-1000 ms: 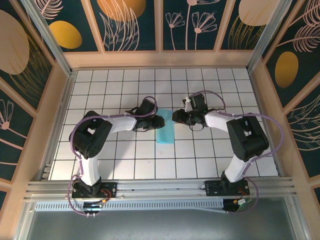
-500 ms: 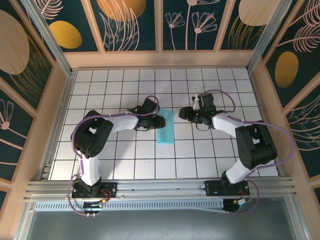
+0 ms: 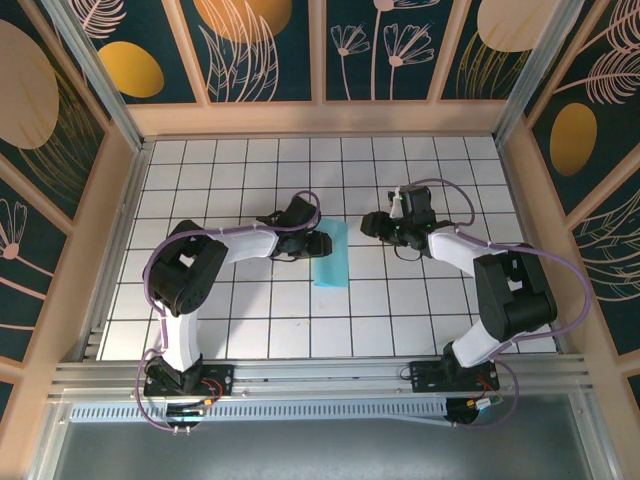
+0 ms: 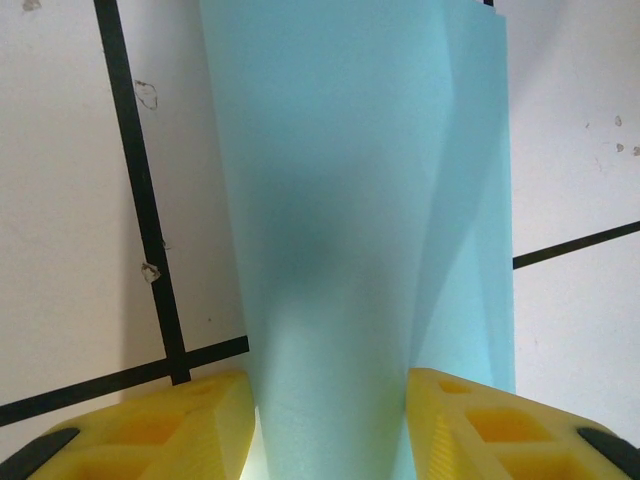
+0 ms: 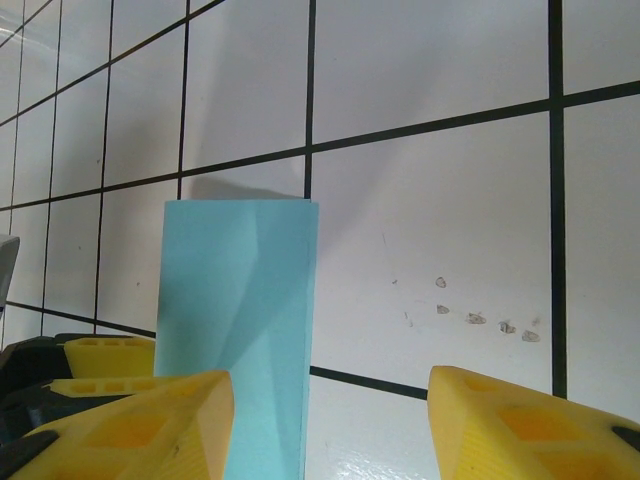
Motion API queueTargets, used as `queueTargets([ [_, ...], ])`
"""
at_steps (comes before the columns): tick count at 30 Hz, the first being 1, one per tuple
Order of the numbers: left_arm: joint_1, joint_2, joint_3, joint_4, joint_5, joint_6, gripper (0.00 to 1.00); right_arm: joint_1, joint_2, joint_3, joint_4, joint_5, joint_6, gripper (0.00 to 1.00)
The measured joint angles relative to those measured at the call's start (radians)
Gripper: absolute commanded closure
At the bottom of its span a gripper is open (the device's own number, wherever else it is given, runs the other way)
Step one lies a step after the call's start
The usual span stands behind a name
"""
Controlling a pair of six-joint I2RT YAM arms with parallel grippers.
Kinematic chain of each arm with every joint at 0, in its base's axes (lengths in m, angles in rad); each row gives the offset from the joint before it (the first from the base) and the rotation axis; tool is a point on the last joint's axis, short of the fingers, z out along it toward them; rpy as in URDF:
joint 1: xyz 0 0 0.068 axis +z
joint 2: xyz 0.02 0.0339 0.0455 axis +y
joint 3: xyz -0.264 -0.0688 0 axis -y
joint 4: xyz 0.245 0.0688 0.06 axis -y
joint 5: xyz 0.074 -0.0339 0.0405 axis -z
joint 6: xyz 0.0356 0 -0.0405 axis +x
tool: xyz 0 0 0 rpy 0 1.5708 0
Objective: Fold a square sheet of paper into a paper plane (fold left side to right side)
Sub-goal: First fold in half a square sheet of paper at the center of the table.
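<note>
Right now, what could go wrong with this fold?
The layers of the square sheet of paper do not lie flat along one long edge, so the fold may spring open. The left gripper straddles its end; moving off could drag it askew. The right gripper stands open, apart, pinning nothing.

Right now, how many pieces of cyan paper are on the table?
1. The cyan paper, folded to a strip, lies in the middle of the table, reaching between the open fingers of the left gripper; the right gripper is apart from it. Nothing seems hidden.
</note>
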Motion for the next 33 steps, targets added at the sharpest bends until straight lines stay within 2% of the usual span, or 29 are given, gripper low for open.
queueTargets([
  [33,-0.016,0.007,0.018,-0.026,-0.036,0.016,0.52,-0.005,-0.004,-0.027,0.014,-0.004,0.0,0.45],
])
